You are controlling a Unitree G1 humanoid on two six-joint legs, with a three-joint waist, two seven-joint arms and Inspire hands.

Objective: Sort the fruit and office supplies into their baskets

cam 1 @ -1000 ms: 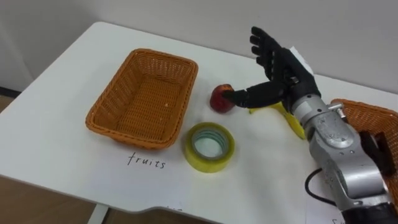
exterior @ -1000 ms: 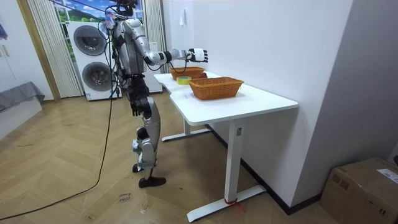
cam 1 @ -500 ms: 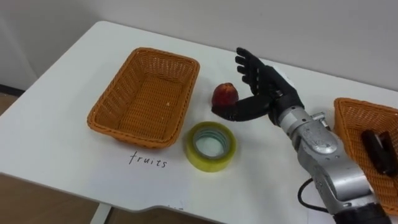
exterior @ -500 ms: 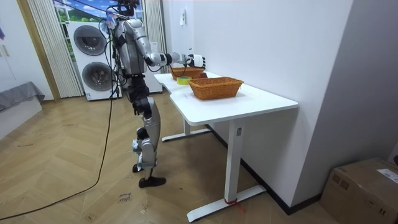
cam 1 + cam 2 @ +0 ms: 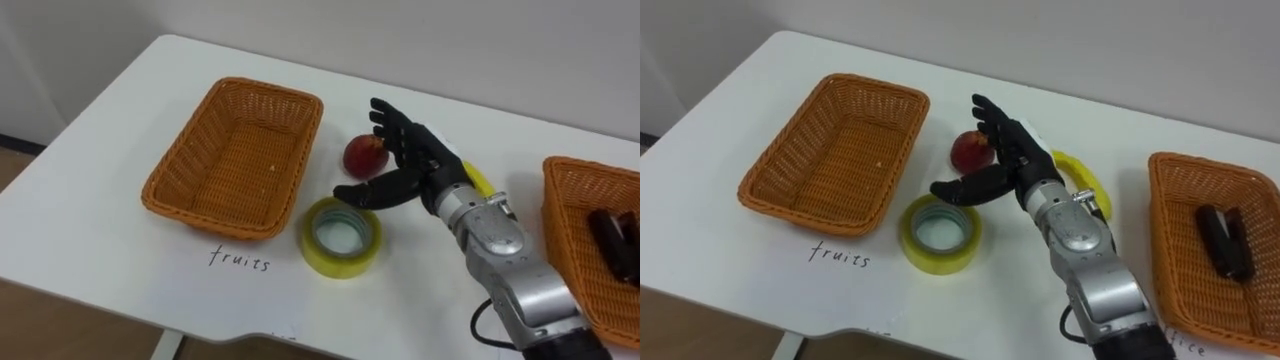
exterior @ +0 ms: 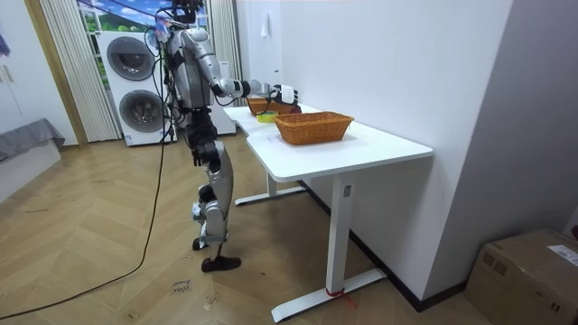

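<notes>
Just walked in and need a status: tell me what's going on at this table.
The right robot hand is open beside the red apple, fingers spread, not gripping it yet. The fruits basket is empty. A yellow tape roll sits in front of the apple, and a banana lies behind the arm. The other basket holds a dark item.

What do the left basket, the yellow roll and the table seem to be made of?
Left basket: woven wicker or rattan, matte orange-brown; the weave shows. Yellow roll: probably plastic adhesive tape, glossy, slightly translucent. Table: smooth white top, perhaps laminate.
</notes>
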